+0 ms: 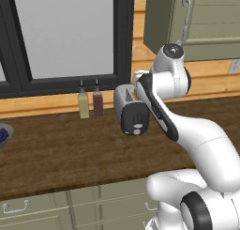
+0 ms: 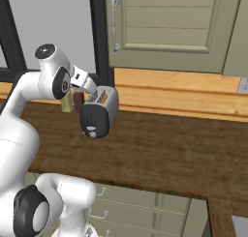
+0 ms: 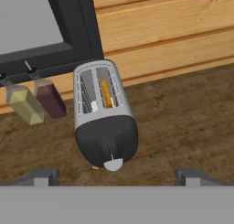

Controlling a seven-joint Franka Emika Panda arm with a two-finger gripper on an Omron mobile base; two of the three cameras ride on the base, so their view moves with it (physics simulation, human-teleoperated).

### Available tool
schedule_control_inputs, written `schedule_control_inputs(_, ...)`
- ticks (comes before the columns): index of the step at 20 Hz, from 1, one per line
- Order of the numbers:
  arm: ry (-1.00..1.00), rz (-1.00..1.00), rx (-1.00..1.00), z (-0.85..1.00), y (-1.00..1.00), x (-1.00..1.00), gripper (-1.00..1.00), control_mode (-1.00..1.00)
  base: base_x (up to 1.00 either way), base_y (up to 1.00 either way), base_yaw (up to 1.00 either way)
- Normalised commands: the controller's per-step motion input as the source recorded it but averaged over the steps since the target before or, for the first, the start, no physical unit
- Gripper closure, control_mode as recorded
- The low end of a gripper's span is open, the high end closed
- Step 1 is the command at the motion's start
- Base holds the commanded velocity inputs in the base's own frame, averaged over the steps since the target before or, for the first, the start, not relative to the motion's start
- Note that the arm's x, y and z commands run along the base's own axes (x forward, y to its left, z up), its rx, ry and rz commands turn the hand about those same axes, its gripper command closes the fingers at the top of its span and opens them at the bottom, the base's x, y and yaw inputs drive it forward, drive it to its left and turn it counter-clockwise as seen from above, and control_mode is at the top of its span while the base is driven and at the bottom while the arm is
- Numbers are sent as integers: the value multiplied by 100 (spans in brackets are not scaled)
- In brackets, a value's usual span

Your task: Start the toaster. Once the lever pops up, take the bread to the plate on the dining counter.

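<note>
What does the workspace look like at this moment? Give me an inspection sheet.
Surface: dark wood-grain counter, drawers below.
Job's things: toaster stands on the counter near the wall; bread sits in one slot; the other slot looks empty.
Clutter: two slim bottles beside the toaster under the window; grey bowl with dark blue contents at the counter's far left edge.
Grippers: gripper open, above the toaster's black end face, fingers apart, touching nothing.
Cables: nothing seen.
Surroundings: dark-framed window, wood-panelled wall, green cabinet door.
</note>
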Motion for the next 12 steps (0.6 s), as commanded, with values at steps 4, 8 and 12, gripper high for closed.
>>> schedule_control_inputs(4,0,0,0,0,0,0,-100,-100,0,0,0)
schedule_control_inputs(8,0,0,0,0,0,0,-100,-100,0,0,0)
schedule_control_inputs(12,0,0,0,0,0,0,-100,-100,0,0,0)
